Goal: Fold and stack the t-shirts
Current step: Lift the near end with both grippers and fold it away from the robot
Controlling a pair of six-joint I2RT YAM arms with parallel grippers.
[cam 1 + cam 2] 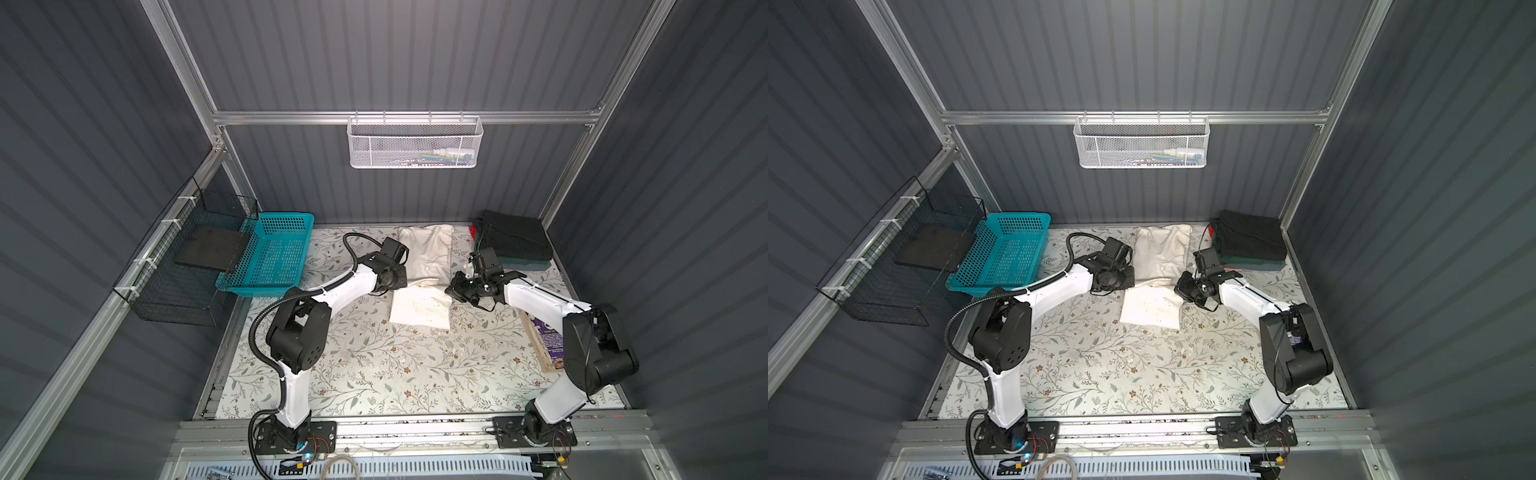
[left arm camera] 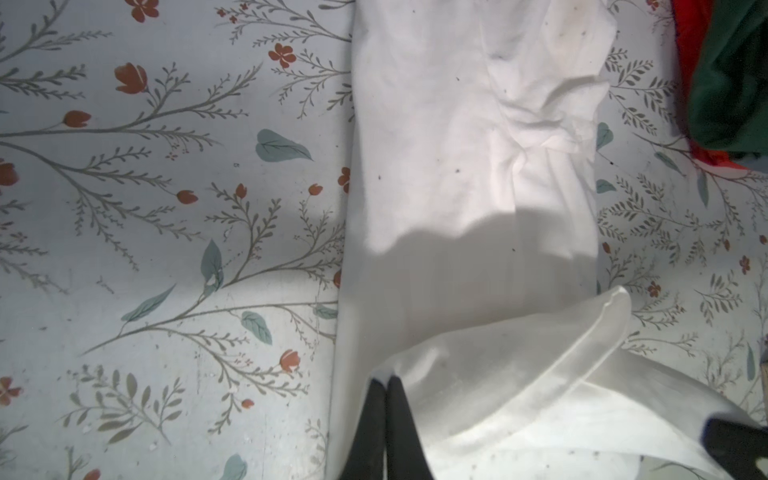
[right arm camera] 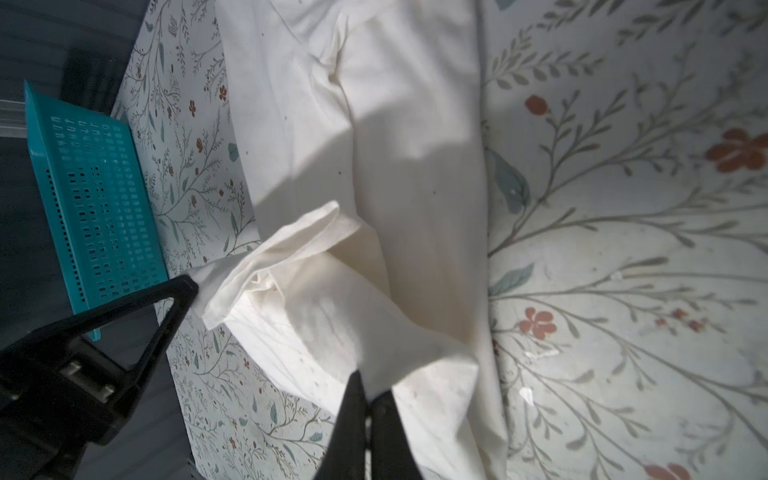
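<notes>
Shirt (image 1: pixel 424 253) first: it lies as a long off-white strip in the far middle of the flowered table cover (image 1: pixel 395 365), with its near end lifted. My left gripper (image 2: pixel 384 380) is clamped on one corner of that end and my right gripper (image 3: pixel 370 386) on the other. The edge spans between them, ready, I judge, to be carried over toward the far end. The stack of folded shirts (image 1: pixel 515 241), black on top, sits in the far right corner, near the right gripper. A teal basket (image 1: pixel 270 253) stands left, well apart. Neither blocks the fold.
</notes>
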